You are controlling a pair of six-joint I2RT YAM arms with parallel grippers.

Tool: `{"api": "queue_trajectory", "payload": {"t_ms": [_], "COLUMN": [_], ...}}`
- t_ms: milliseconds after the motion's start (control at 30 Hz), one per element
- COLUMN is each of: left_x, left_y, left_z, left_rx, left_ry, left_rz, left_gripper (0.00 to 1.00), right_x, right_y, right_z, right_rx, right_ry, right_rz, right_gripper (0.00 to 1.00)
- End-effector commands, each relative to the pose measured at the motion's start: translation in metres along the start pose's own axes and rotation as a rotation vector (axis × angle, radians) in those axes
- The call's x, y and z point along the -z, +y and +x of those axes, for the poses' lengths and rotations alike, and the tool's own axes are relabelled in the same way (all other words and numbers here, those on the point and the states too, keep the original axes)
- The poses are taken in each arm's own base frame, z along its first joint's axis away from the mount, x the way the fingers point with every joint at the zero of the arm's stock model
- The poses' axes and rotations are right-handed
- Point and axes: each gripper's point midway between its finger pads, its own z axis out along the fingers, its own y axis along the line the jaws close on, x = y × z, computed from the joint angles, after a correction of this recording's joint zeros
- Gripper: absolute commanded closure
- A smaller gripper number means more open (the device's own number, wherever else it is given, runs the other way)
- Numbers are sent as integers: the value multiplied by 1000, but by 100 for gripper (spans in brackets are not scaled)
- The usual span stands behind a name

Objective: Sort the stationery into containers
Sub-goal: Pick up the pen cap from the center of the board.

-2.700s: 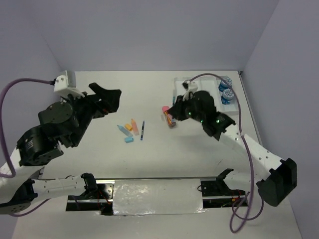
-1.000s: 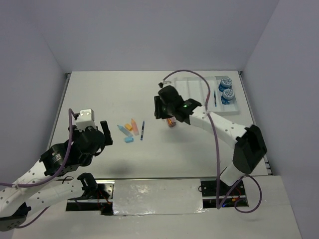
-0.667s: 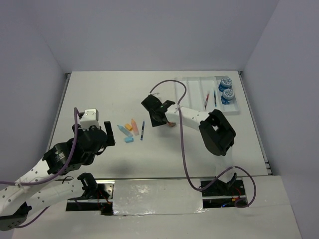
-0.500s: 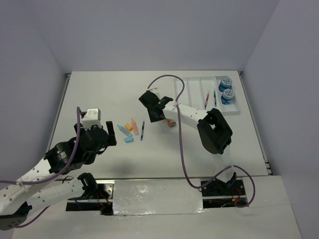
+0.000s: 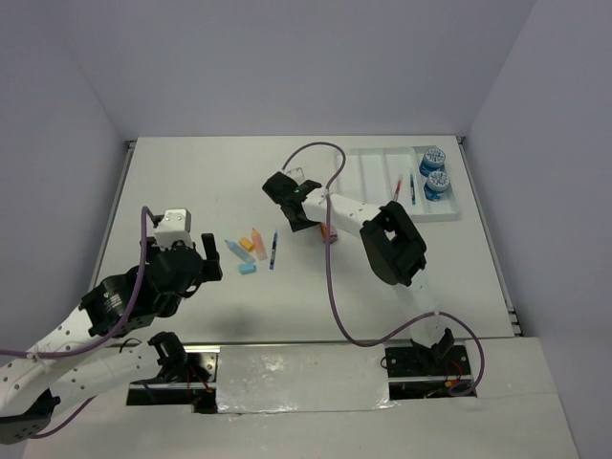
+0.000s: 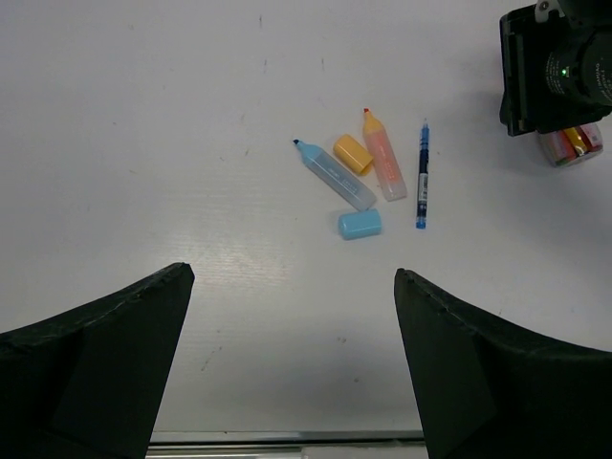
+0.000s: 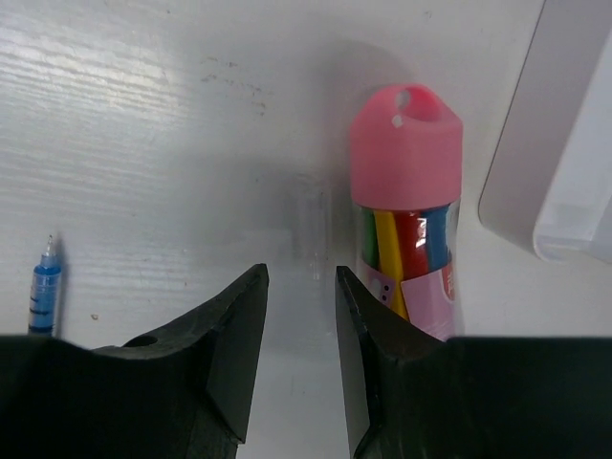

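Hovering beside the pink-capped tube [image 7: 405, 191], we are holding our right gripper [image 7: 299, 277] slightly apart and empty, left gripper [image 6: 292, 275] wide apart.

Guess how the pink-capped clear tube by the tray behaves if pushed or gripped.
The pink-capped tube looks round and lies on its side, so a sideways push probably rolls it. Its clear plastic wall looks smooth: likely stiff but slippery. The coloured sticks inside may shift when it is lifted.
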Motion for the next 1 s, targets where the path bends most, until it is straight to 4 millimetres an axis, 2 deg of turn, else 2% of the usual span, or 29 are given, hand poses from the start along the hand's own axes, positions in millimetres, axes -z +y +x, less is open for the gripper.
{"api": "queue_trajectory", "payload": {"t_ms": [0, 200, 467, 967], "left_x": [1, 1, 1, 1], "left_y": [-3, -4, -5, -7], "left_z": [-8, -8, -8, -7], "left_rx": [20, 15, 16, 12], "left_ry": [-32, -27, -28, -25], "left_rz": [20, 23, 29, 37], "left_gripper": [1, 1, 1, 1], "right_x": [5, -1, -10, -21], "right_y": [-6, -1, -5, 16], "right_z": [-22, -18, -17, -11], "right_rx": [-16, -18, -21, -38], "right_ry": [-37, -18, 3, 57], "right_rz": [23, -9, -6, -154], "right_gripper": [58, 57, 57, 58]}}
